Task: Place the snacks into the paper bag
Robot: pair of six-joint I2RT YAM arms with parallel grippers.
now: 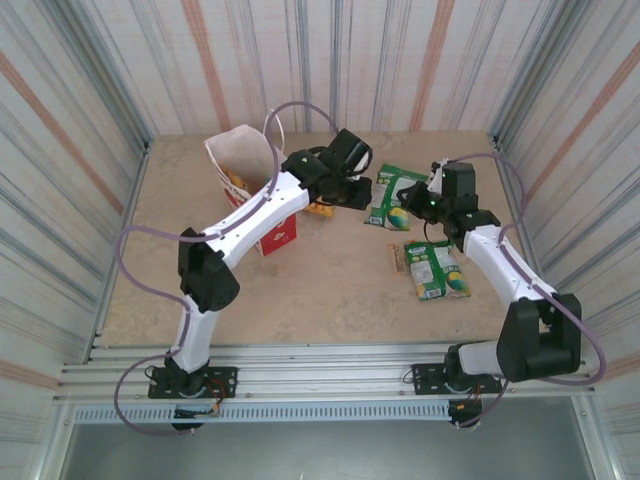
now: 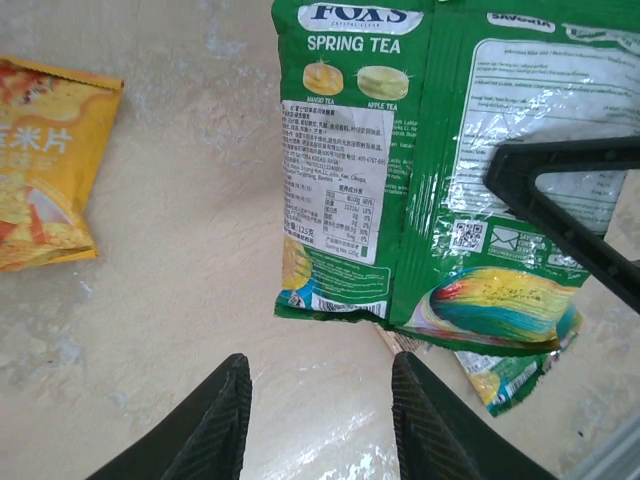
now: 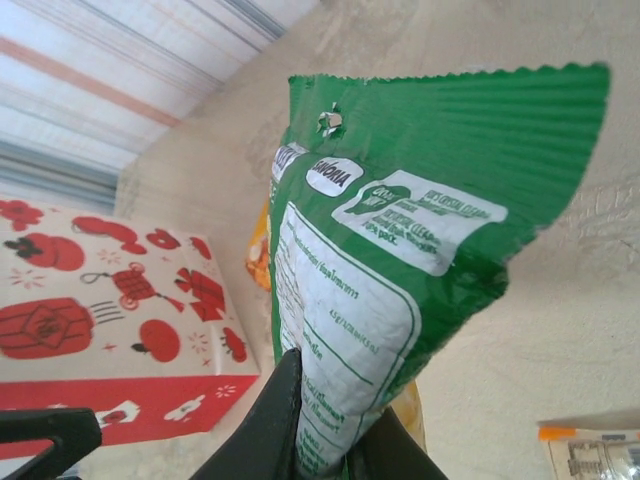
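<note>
The paper bag [image 1: 262,215] [image 3: 100,330], white above and red below, stands at the left centre with a yellow packet [image 1: 235,181] showing inside it. My right gripper [image 1: 418,206] [image 3: 335,435] is shut on the end of a green packet [image 1: 400,213] [image 3: 400,260] [image 2: 520,200], which is lifted and tilted. My left gripper [image 1: 358,192] [image 2: 320,400] hovers open just short of that packet, holding nothing. An orange packet [image 1: 320,209] [image 2: 40,170] lies by the bag.
Another green packet [image 1: 440,270] [image 2: 500,378] and a small brown bar [image 1: 398,258] lie on the table in front of the right arm. Striped walls enclose the table on three sides. Bare tabletop stretches across the near left [image 1: 150,290].
</note>
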